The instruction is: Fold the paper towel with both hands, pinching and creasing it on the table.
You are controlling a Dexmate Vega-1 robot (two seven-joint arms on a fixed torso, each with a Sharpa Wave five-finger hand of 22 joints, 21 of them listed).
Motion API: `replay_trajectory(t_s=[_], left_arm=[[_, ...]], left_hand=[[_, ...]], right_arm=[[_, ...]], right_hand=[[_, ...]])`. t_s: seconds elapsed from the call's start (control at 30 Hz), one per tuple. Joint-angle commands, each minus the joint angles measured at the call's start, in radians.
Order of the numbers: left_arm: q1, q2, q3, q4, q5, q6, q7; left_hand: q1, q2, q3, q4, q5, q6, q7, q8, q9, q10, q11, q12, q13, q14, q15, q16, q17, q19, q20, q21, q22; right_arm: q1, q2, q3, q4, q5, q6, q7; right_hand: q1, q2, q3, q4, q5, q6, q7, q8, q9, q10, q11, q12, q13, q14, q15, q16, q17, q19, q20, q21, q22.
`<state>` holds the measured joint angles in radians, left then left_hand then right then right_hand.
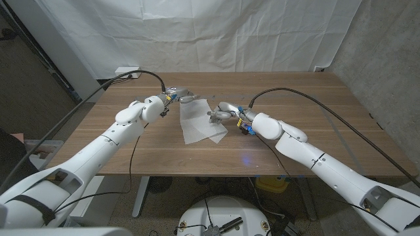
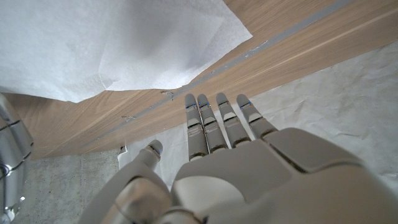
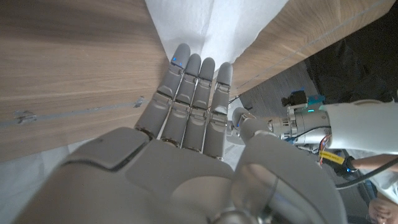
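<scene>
From the head view we see the paper towel lying on the wooden desk near its middle, partly folded: a lower layer sticks out at the corner nearest the robot's right side, under a lighter upper sheet. The left robot hand sits at the towel's far left corner, its fingers reaching toward the towel's edge; we cannot tell from here whether they touch it. The right robot hand is at the towel's right edge, fingers stretched out toward the sheet and seemingly over its border. Dark cables run along both arms, and a white cloth backdrop hangs behind the desk.

In the left wrist view we look along the palm of the left robot hand. Its fingers are straight and side by side, the thumb set apart, and nothing lies between them: the hand is spread and empty. The paper towel lies on the desk beyond the fingertips, with a strip of bare wood between, so here they look apart.

In the right wrist view the right robot hand shows straight fingers held close together, with the fingertips at or just over the edge of the paper towel. We see no pinch, and the hand holds nothing. The left robot hand's wrist appears beyond the desk edge.
</scene>
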<state>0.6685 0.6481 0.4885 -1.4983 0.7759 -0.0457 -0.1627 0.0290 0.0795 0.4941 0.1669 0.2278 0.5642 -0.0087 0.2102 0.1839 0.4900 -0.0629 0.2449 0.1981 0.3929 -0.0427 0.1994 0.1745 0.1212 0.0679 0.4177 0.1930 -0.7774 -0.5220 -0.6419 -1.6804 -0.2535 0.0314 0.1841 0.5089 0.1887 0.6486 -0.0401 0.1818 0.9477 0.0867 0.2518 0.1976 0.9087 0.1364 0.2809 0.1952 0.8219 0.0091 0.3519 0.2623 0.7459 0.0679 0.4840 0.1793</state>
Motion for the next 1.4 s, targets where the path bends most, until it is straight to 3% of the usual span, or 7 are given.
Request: replay_trajectory(t_s=[0.03, 0.3, 0.53, 0.77, 0.97, 1.07, 1.4], left_arm=[[0.021, 0.017, -0.022, -0.006, -0.025, -0.036, 0.029], [0.04, 0.026, -0.05, -0.011, -0.063, -0.082, 0.055], [0.065, 0.016, -0.094, 0.001, -0.143, -0.132, 0.089], [0.082, -0.01, -0.134, 0.033, -0.245, -0.192, 0.113], [0.082, -0.05, -0.168, 0.101, -0.375, -0.296, 0.13], [0.075, -0.064, -0.178, 0.141, -0.436, -0.354, 0.118], [0.051, -0.096, -0.199, 0.234, -0.529, -0.49, 0.116]], left_hand=[[-0.006, 0.042, 0.0, 0.0, -0.002, -0.003, 0.0, -0.002, 0.002, -0.003, 0.0, -0.002, 0.001, -0.004, -0.022, -0.003, 0.004, 0.005, -0.006, -0.001, 0.002], [-0.004, 0.042, 0.0, -0.002, -0.001, -0.005, -0.001, -0.004, 0.002, -0.008, 0.0, -0.007, 0.001, -0.008, -0.023, -0.006, 0.004, 0.008, -0.008, -0.001, 0.002], [0.003, 0.047, 0.006, -0.006, 0.0, -0.04, 0.0, -0.019, 0.002, -0.026, 0.002, -0.018, 0.001, -0.02, -0.017, -0.011, 0.003, 0.014, -0.008, -0.002, 0.002], [0.029, 0.06, 0.033, -0.019, 0.002, -0.189, -0.042, -0.045, -0.001, -0.088, 0.001, -0.046, 0.002, -0.049, -0.011, -0.016, 0.003, 0.022, -0.008, -0.006, 0.001], [0.042, 0.056, 0.048, -0.024, -0.002, -0.307, -0.065, -0.047, -0.004, -0.167, 0.006, -0.061, 0.001, -0.108, 0.001, -0.025, 0.002, 0.022, -0.011, -0.011, 0.002], [0.044, 0.052, 0.05, -0.026, -0.004, -0.34, -0.056, -0.045, -0.005, -0.195, 0.003, -0.064, 0.001, -0.123, 0.006, -0.025, 0.002, 0.018, -0.012, -0.014, 0.002], [0.045, 0.045, 0.049, -0.028, -0.006, -0.368, -0.053, -0.041, -0.005, -0.219, 0.006, -0.062, 0.0, -0.145, 0.013, -0.025, 0.002, 0.009, -0.013, -0.02, 0.003]], right_arm=[[-0.048, 0.056, 0.091, 0.04, 0.178, 0.086, -0.101], [-0.074, 0.072, 0.127, 0.048, 0.166, 0.104, -0.224], [-0.07, 0.102, 0.141, 0.102, 0.201, 0.158, -0.264], [-0.069, 0.141, 0.159, 0.168, 0.286, 0.225, -0.261], [-0.057, 0.175, 0.173, 0.234, 0.331, 0.286, -0.267], [-0.057, 0.187, 0.18, 0.244, 0.319, 0.284, -0.303], [-0.068, 0.219, 0.219, 0.245, 0.349, 0.273, -0.367]], right_hand=[[0.004, -0.006, -0.001, -0.005, -0.004, -0.014, 0.0, -0.007, 0.003, -0.011, 0.001, -0.007, 0.004, -0.017, 0.005, 0.001, 0.007, -0.005, 0.009, -0.006, 0.003], [0.007, -0.009, -0.005, -0.017, -0.004, -0.045, 0.005, -0.026, 0.004, -0.052, -0.002, -0.033, 0.005, -0.076, 0.012, -0.019, 0.016, -0.044, 0.011, -0.023, 0.003], [0.01, -0.011, -0.006, -0.029, -0.005, -0.084, 0.001, -0.044, 0.005, -0.091, -0.002, -0.054, 0.007, -0.127, 0.015, -0.039, 0.019, -0.081, 0.005, -0.04, 0.003], [0.014, -0.011, -0.01, -0.042, -0.005, -0.135, -0.003, -0.06, 0.006, -0.138, -0.008, -0.073, 0.009, -0.183, 0.014, -0.06, 0.023, -0.113, 0.002, -0.057, 0.002], [0.014, -0.021, -0.019, -0.055, -0.007, -0.195, -0.007, -0.073, 0.006, -0.195, -0.016, -0.089, 0.01, -0.239, 0.018, -0.083, 0.024, -0.143, 0.004, -0.073, 0.001], [0.007, -0.028, -0.029, -0.061, -0.008, -0.231, -0.009, -0.075, 0.006, -0.234, -0.015, -0.096, 0.011, -0.267, 0.022, -0.097, 0.022, -0.163, 0.006, -0.085, 0.001], [-0.002, -0.041, -0.039, -0.073, -0.008, -0.265, 0.001, -0.072, 0.004, -0.298, -0.015, -0.104, 0.01, -0.326, 0.035, -0.128, 0.011, -0.193, 0.008, -0.105, -0.001]])
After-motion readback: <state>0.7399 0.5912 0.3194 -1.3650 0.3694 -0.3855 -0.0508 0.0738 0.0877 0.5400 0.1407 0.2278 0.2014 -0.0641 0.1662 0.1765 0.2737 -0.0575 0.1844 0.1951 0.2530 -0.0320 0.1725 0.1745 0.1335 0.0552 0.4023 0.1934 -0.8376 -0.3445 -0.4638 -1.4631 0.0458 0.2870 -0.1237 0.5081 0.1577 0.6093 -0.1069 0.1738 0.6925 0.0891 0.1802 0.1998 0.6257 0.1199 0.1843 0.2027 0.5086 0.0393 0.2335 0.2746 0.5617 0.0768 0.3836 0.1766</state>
